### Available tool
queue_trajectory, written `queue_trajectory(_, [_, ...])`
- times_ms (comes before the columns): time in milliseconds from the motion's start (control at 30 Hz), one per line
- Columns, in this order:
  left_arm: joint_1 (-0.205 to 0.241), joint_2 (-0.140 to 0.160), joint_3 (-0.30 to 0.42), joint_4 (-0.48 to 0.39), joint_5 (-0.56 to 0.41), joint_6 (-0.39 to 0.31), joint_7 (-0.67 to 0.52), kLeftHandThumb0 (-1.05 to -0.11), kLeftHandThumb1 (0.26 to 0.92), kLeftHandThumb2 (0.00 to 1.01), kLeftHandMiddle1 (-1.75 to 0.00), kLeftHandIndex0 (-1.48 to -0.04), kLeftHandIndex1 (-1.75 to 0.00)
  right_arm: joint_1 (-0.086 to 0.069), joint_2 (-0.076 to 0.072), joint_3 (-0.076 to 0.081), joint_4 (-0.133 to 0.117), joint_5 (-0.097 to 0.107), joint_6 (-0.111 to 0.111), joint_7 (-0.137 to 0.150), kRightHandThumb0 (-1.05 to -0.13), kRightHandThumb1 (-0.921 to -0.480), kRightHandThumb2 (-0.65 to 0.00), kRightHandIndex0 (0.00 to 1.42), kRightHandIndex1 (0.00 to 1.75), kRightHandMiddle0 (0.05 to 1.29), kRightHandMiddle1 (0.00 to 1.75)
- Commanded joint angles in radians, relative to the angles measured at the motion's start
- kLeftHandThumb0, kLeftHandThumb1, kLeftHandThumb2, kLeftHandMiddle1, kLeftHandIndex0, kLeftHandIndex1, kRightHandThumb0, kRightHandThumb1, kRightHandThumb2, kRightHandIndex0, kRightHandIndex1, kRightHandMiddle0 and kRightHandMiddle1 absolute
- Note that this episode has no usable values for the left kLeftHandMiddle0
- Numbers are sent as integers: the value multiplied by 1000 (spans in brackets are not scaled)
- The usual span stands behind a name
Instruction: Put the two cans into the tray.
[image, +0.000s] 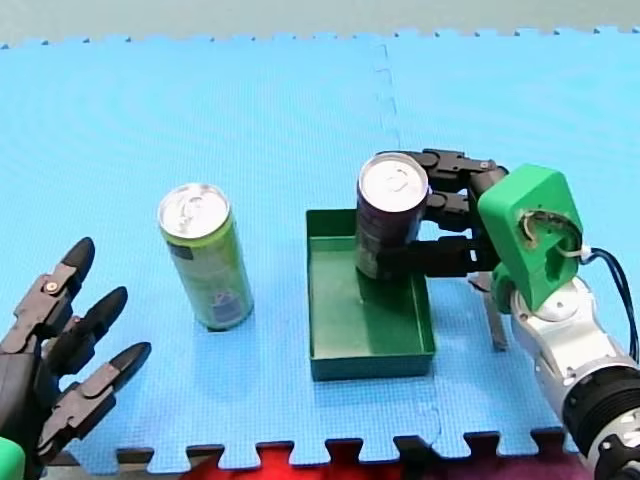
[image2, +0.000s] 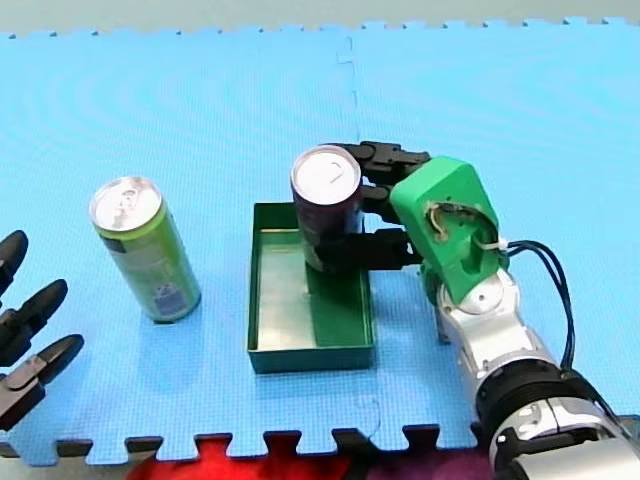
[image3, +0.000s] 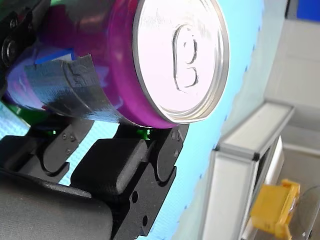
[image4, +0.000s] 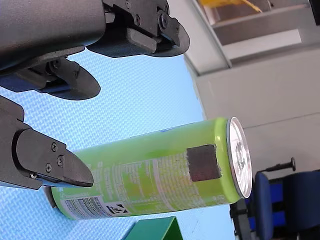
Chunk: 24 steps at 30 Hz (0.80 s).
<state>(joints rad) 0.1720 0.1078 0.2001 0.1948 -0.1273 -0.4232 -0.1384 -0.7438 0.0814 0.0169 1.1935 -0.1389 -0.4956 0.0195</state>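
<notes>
Right robot hand (image: 470, 215) tight around purple can (image: 385, 225)

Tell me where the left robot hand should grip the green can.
I'd grip the green can around its mid-body, coming from its left, where the open left robot hand is. It stands upright on the mat; the tray and the right robot hand holding the purple can sit to its right.

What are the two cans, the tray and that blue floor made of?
Purple can, held by the right hand at the tray's far end: likely aluminium, glossy printed wall, bare silver lid. Green can, standing on the mat: same. Tray: probably plastic, matte green, thin walls. Mat: soft foam, going by its jigsaw edges. The left hand is at the near left corner.
</notes>
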Motion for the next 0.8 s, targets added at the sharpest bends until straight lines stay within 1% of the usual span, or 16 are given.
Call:
queue_trajectory(0, [1,7,3,1,-3,1,-1,-1043,920,3,-6,-297,-2,-3,-7,-5,-5,10,-6,0,-355,-756,-1,1417,1,1271,0])
queue_trajectory(133, [2,7,5,4,-3,-3,-3,-1038,920,3,-6,-298,-2,1,-6,-22,4,31,4,12,-358,-758,-1,1417,1,1268,0])
queue_trajectory(267, [4,7,6,4,-3,-5,-4,-1035,921,4,-5,-299,-1,1,-5,-41,16,56,13,29,-362,-760,-1,1416,0,1267,0])
queue_trajectory(367, [7,5,6,-1,-4,-4,-6,-1033,920,5,-4,-299,-1,-2,-5,-49,24,64,22,36,-364,-761,-1,1415,0,1267,0])
queue_trajectory(500, [10,2,6,-7,-10,-2,-7,-1030,919,3,-4,-300,-1,-4,-3,-48,29,63,30,30,-368,-761,-1,1414,0,1267,0])
queue_trajectory(567, [12,1,5,-11,-14,0,-8,-1027,918,1,-3,-301,-1,-6,-2,-44,32,56,39,20,-370,-761,-1,1413,0,1266,0])
queue_trajectory(667, [15,0,4,-15,-15,1,-7,-1024,918,1,-4,-302,-1,-11,-2,-32,36,39,58,-4,-371,-760,0,1411,0,1266,0])
queue_trajectory(767, [17,-2,3,-19,-16,1,-7,-1019,917,0,-3,-304,-2,-13,-1,-26,40,30,68,-18,-372,-758,0,1412,0,1267,1])
